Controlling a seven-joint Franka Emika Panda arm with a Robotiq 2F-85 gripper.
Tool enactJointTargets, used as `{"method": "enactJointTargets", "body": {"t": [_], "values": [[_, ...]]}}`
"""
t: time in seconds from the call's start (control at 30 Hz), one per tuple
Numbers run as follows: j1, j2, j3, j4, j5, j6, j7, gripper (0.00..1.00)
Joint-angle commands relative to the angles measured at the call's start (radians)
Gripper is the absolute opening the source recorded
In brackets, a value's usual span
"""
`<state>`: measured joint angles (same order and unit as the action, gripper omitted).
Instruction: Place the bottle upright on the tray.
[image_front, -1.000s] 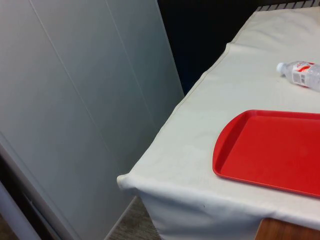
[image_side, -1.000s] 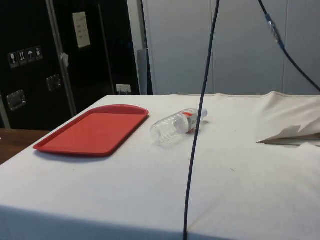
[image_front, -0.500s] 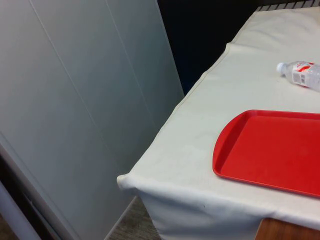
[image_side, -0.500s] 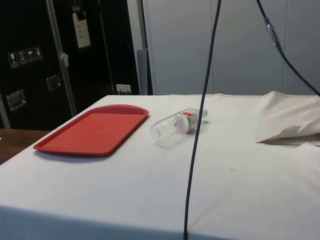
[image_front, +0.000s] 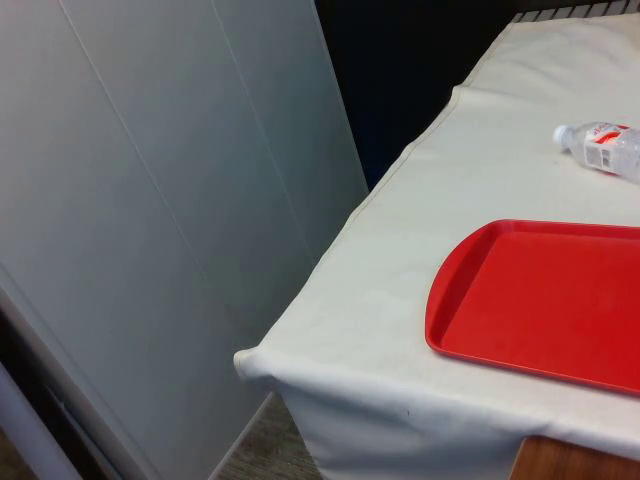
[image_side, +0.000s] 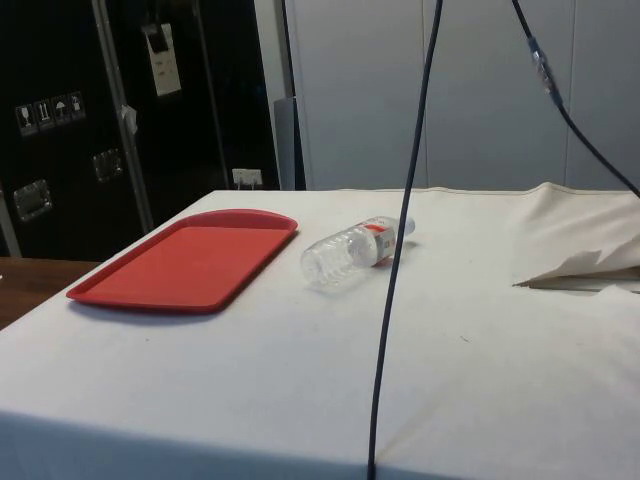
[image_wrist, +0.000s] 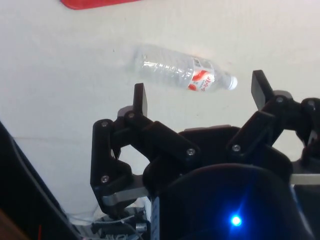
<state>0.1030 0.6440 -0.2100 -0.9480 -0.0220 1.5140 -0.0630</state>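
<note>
A clear plastic bottle (image_side: 354, 251) with a red-and-white label and a white cap lies on its side on the white cloth, just beside the red tray (image_side: 185, 262). In the front view the bottle (image_front: 606, 148) lies beyond the tray (image_front: 540, 300), at the right edge. In the wrist view my gripper (image_wrist: 200, 90) hangs open well above the lying bottle (image_wrist: 182, 74), with nothing between its fingers (image_wrist: 140, 98). A strip of the tray (image_wrist: 95, 3) shows beyond the bottle.
A dark cable (image_side: 400, 240) hangs down in front of the side view, crossing the bottle. The cloth is rucked up in a fold (image_side: 580, 255) at the side view's right. The table's edge (image_front: 330, 270) drops off at the front view's left.
</note>
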Motion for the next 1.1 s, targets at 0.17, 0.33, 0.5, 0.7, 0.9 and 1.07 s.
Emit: {"method": "enactJointTargets", "body": {"t": [0.17, 0.33, 0.5, 0.7, 0.9, 1.07], "values": [[0.004, -0.034, -0.004, -0.031, -0.012, 0.031, 0.002, 1.00], [0.004, -0.039, -0.005, -0.031, -0.014, 0.032, 0.003, 1.00], [0.004, -0.043, -0.004, -0.029, -0.014, 0.039, 0.005, 1.00], [0.004, -0.045, -0.002, -0.057, -0.012, 0.076, 0.011, 1.00], [0.006, -0.055, 0.000, -0.119, -0.014, 0.130, 0.017, 1.00], [0.007, -0.057, 0.001, -0.152, -0.014, 0.158, 0.020, 1.00]]}}
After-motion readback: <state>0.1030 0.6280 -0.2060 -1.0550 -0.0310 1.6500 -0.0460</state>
